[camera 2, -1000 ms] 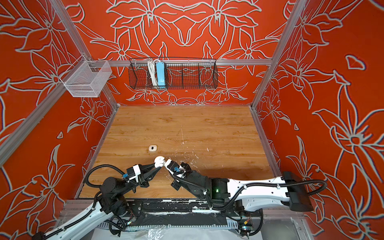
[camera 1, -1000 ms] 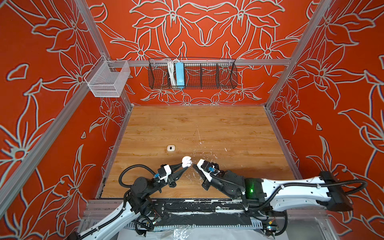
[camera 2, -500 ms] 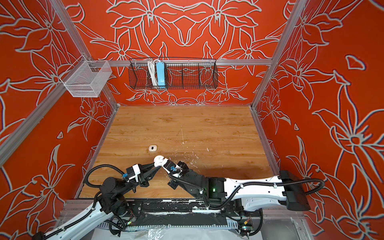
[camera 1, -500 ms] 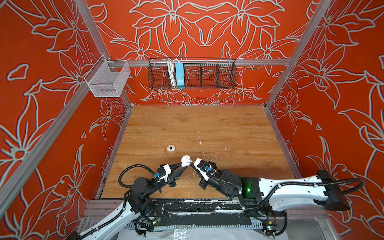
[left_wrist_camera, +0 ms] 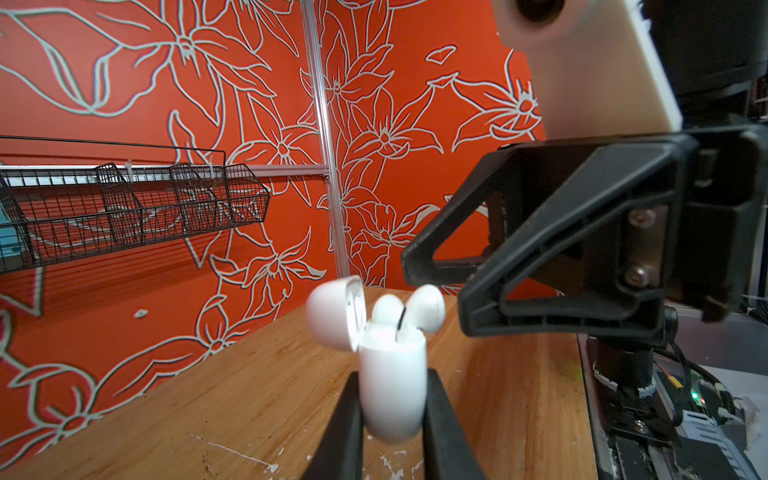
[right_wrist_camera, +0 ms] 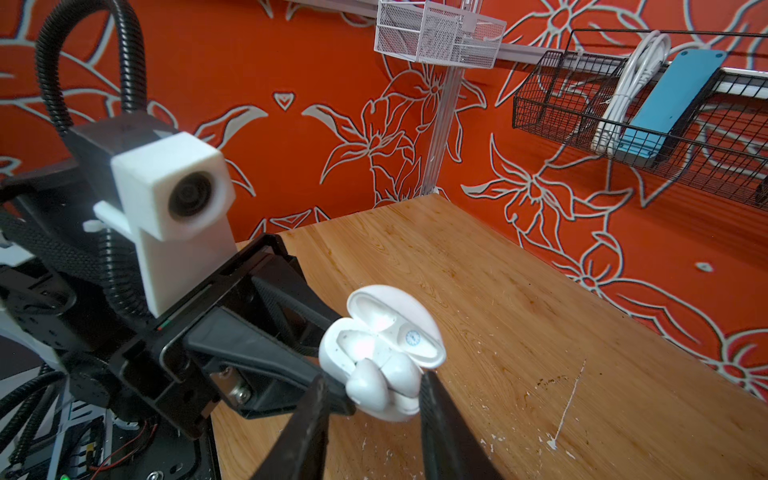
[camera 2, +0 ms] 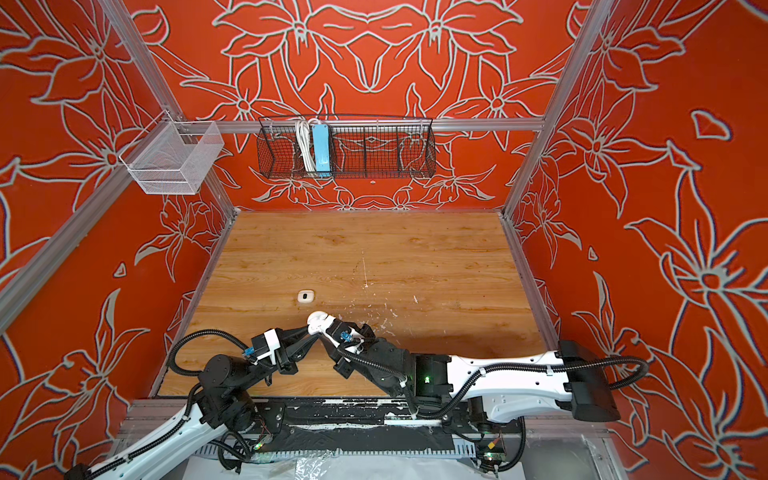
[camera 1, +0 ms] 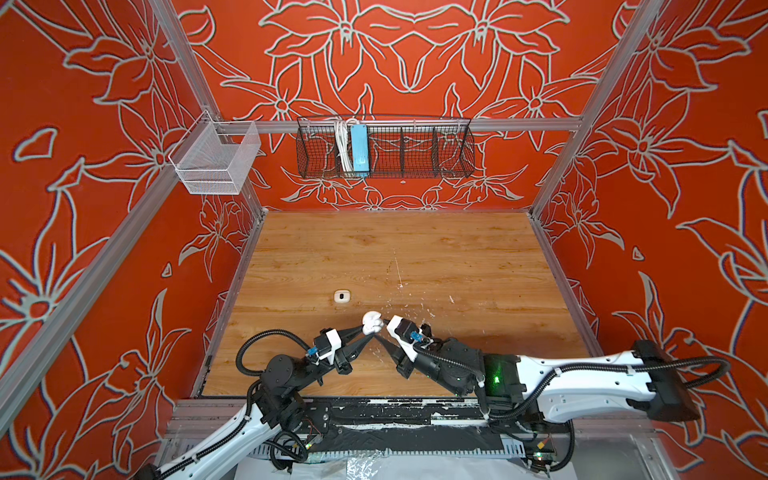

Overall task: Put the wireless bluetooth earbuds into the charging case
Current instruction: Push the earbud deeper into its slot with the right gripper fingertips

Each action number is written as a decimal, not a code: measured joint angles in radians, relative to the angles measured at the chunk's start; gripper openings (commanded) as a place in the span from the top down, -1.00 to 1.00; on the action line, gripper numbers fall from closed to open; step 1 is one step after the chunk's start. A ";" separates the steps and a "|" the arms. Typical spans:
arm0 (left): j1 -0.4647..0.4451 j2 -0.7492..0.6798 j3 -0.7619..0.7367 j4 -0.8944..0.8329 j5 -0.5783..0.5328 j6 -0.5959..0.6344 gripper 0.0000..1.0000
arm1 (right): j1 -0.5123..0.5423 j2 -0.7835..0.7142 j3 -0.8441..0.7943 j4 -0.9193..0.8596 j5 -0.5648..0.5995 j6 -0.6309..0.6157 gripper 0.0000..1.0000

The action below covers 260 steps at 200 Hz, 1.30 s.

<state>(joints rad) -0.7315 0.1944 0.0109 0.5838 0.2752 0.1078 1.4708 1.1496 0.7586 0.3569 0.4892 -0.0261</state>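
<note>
Earbuds (left_wrist_camera: pixel 388 309) blurry, half-hidden in charging case (left_wrist_camera: pixel 392 386)

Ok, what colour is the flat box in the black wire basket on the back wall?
Light blue; the flat box shows best in the right wrist view.

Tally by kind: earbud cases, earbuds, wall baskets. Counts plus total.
Round white charging case, open, held in left claw: 1
Cream rounded-square case: 1
Earbuds, at the open case's mouth: 2
Wall baskets, a black wire basket and a white mesh basket: 2
Total: 6
</note>
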 measured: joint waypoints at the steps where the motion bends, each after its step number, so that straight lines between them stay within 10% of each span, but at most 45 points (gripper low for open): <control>1: 0.000 0.000 0.000 0.000 0.000 0.000 1.00 | 0.000 0.001 0.000 0.000 0.000 0.000 0.26; 65: 0.000 -0.003 0.000 -0.003 -0.008 0.000 1.00 | 0.000 0.047 0.018 0.000 0.002 0.000 0.12; 99: 0.000 -0.004 0.000 -0.008 -0.004 0.000 1.00 | 0.000 0.049 0.022 0.006 -0.005 0.000 0.65; 134: 0.000 -0.012 0.000 -0.007 -0.011 0.000 1.00 | -0.001 0.065 0.046 0.006 -0.021 0.010 0.74; 260: 0.004 0.011 0.008 -0.029 -0.082 0.024 1.00 | -0.005 0.161 0.134 -0.035 0.069 0.149 0.51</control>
<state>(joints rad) -0.7277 0.2058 0.0189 0.5552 0.1932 0.1318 1.4654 1.3106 0.8921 0.3218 0.5579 0.1230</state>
